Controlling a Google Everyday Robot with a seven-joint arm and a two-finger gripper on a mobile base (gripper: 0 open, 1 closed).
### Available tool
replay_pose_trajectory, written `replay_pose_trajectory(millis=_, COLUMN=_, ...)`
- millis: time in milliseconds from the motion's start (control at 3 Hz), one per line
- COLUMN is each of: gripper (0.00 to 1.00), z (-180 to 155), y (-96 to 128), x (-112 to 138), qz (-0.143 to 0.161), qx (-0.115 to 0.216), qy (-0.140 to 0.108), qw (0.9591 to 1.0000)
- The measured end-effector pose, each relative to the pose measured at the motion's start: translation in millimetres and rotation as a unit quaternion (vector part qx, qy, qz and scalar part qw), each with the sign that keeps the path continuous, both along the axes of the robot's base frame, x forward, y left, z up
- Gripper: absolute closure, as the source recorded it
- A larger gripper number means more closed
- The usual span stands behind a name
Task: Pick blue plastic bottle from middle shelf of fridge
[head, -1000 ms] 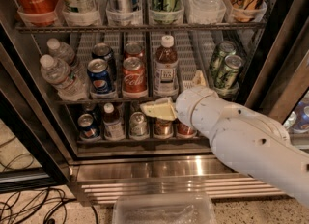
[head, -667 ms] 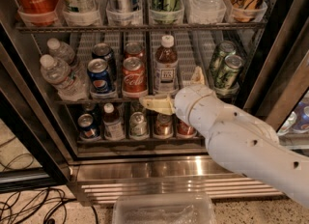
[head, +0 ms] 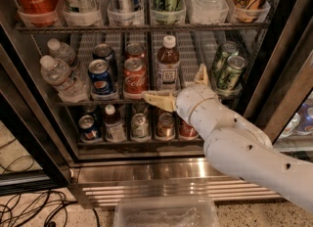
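The arm [head: 244,147] has crept a little up and to the left since a second ago, carrying the gripper [head: 172,81] closer to the shelf front; the drinks have not shifted.

Nearest, at 6 o'clock in the view, a clear plastic tub [head: 166,214] sits on the floor, with dark cables [head: 29,206] at 8 o'clock. Behind them runs the steel base panel of the fridge [head: 146,174].

The white arm comes in from 4 o'clock and ends at the front edge of the middle shelf [head: 190,50]. The gripper's two tan fingers [head: 155,99] are spread wide and pinch nothing. One points toward 9 o'clock along the shelf's front edge and the other points up to 12 o'clock.

The brown plastic bottle [head: 167,64] stands upright on the middle shelf, in the lane between the two fingers. I cannot tell whether either finger touches it. At its 9 o'clock stands a red cola can [head: 135,77], then a Pepsi can [head: 100,77], then water bottles [head: 58,74]. At its 3 o'clock, past the raised finger, are two green cans [head: 231,72].

Farther up, at 12 o'clock, the top shelf [head: 146,26] holds more bottles and cans.
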State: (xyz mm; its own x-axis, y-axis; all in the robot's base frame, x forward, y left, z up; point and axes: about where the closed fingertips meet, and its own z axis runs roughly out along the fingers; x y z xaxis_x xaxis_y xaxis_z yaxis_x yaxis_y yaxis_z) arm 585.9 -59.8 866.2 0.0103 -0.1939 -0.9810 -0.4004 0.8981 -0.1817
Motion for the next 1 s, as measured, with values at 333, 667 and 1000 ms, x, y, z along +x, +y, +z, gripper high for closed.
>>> replay_pose_trajectory(millis=333, gripper=0.00, z=-2, y=0, x=18, qz=-0.010, qx=0.021, qy=-0.023, qw=0.9995)
replay_pose_trajectory(millis=667, gripper=0.00, z=-2, y=-2, x=24, qz=-0.014, qx=0.019, qy=-0.024, qw=0.9994)
replay_pose_trajectory(millis=1000, gripper=0.17, z=-4, y=-2, x=30, qz=-0.015, qx=0.017, qy=-0.022, qw=0.9995)
